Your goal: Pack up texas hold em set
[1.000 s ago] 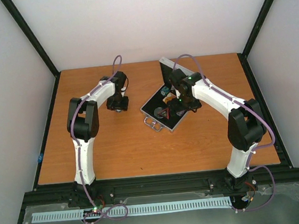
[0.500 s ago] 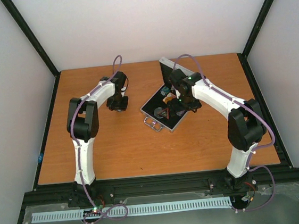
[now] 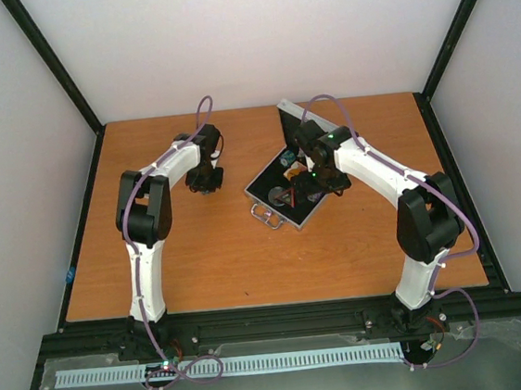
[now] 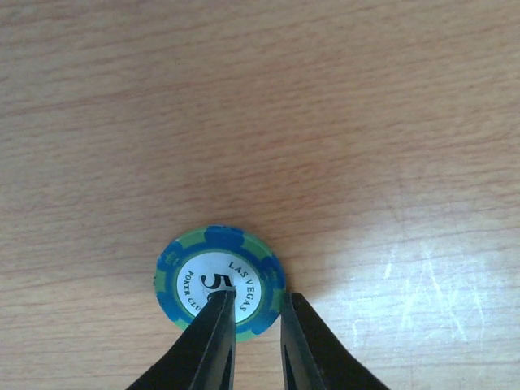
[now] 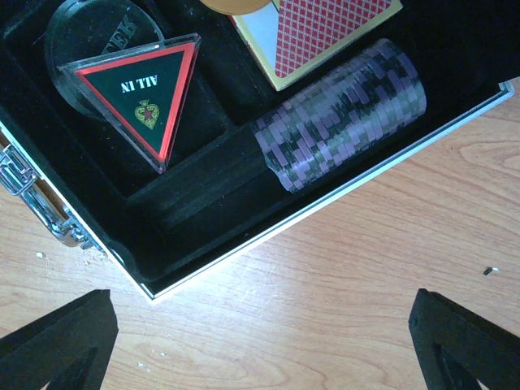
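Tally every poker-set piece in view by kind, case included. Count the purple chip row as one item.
Case: 1
Blue-green chip: 1
Purple chip row: 1
Card pack: 1
All-in triangle: 1
Clear disc: 1
Orange disc: 1
Blue-green chip stack: 1
Total: 8

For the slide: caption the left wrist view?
Left gripper, jaws nearly together, at the edge of a blue-green poker chip flat on the table.
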Available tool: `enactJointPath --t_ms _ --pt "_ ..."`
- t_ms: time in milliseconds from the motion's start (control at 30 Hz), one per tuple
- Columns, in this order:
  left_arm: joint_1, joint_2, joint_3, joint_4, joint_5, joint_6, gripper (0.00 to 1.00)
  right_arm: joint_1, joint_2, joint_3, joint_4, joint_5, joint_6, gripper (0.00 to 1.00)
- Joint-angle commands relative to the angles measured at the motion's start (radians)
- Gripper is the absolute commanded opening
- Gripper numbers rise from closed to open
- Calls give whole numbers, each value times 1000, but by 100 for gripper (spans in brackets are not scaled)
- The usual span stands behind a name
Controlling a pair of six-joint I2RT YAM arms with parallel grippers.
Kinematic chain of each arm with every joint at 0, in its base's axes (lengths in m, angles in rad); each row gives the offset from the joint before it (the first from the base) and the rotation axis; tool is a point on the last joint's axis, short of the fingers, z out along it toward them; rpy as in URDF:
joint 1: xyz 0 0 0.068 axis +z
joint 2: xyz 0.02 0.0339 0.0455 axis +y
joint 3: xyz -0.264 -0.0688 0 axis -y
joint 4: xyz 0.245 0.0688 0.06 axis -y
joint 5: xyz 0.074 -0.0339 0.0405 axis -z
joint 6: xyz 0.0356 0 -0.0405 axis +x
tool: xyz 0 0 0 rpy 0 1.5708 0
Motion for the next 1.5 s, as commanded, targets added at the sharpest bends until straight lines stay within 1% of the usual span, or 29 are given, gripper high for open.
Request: enactJointPath --t_ms 0,67,100,167,267,333,400,500,733,1333,1400,1467 --pt "5 -20 -9 -9 4 5 15 -7 -3 -5 10 -7 8 100" --pt "5 -23 -6 -10 6 5 14 -7 -3 -5 11 -6 9 100" --pt "5 -26 0 -16 8 4 15 -7 -3 -7 11 -6 8 100" --pt "5 -37 16 -29 4 2 31 -7 -3 -7 11 -5 6 100" --pt "5 -64 33 -38 -7 5 61 -7 1 -6 11 -5 3 100" --pt "5 -77 45 -44 -18 9 70 -8 5 0 11 -5 2 100" --pt "5 -71 63 -55 -37 13 73 -8 14 8 10 -7 0 100" --pt "5 -41 75 -64 -29 19 73 -8 23 24 5 -9 -4 100" --pt "7 19 75 -55 3 26 69 -7 22 27 -7 8 -9 100" --pt "51 42 72 -40 47 30 65 -7 29 15 1 4 -10 100" --pt "51 53 78 -45 59 31 64 -8 29 16 1 3 -9 100" --pt "51 59 78 -46 72 29 60 -7 29 16 0 4 -12 100"
